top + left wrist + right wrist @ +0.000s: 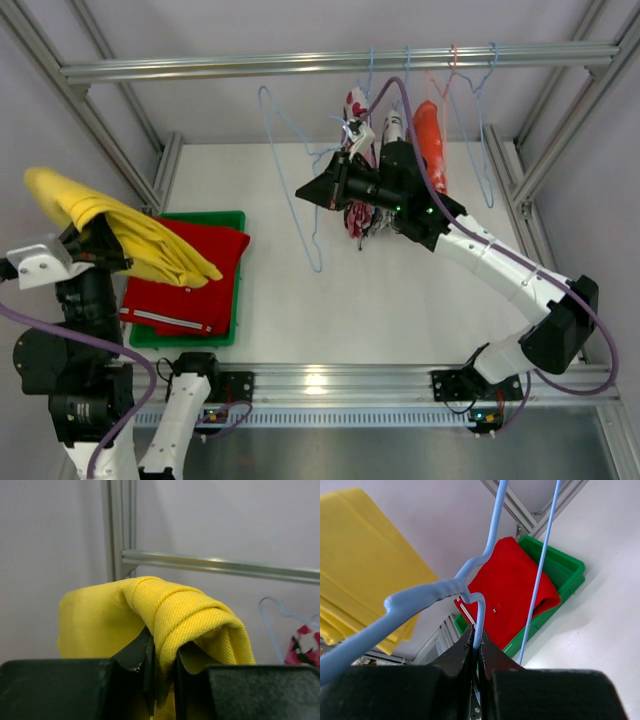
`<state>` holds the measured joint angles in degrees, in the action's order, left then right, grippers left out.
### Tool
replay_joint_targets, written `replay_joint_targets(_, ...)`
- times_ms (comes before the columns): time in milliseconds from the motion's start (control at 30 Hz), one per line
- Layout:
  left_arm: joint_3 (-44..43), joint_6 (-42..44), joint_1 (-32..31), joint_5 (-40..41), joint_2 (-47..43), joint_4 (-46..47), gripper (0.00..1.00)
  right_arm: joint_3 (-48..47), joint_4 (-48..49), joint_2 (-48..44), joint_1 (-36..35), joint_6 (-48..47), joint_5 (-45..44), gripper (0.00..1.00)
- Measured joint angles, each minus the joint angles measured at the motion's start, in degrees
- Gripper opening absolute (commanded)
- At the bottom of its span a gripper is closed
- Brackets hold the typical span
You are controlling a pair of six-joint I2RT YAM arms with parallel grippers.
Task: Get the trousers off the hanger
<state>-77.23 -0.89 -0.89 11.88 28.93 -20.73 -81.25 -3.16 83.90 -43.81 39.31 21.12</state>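
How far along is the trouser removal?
Done: red trousers lie in the green bin. In hand: left gripper, jaws shut on the yellow trousers; right gripper pinches a bare blue hanger. Left: dropping the yellow pair, then the patterned garment and orange garment hanging from the rail.

You see the yellow trousers (150, 245) draped in loose folds at the frame's left, the red trousers (200, 300) lying flat beneath, lower left
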Motion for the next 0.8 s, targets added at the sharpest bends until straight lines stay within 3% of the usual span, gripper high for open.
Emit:
replay_joint_targets(233,8.31,11.47,0.24,7.10,-10.21,-7.34,0.00,2.67,-1.09,-5.22,-0.02,-3.91,0.00,0.00)
replay_joint_targets(500,12.90,18.91,3.41,12.39,-19.45,-14.53,0.00,5.97,-2.71,-9.49,-0.02,-7.13,-0.52,0.00)
replay_joint_targets(800,22.05,22.16,3.56,11.91,-20.85,-20.92,0.00,10.51,-4.31,-14.40,-0.02,-8.72,-1.90,0.00)
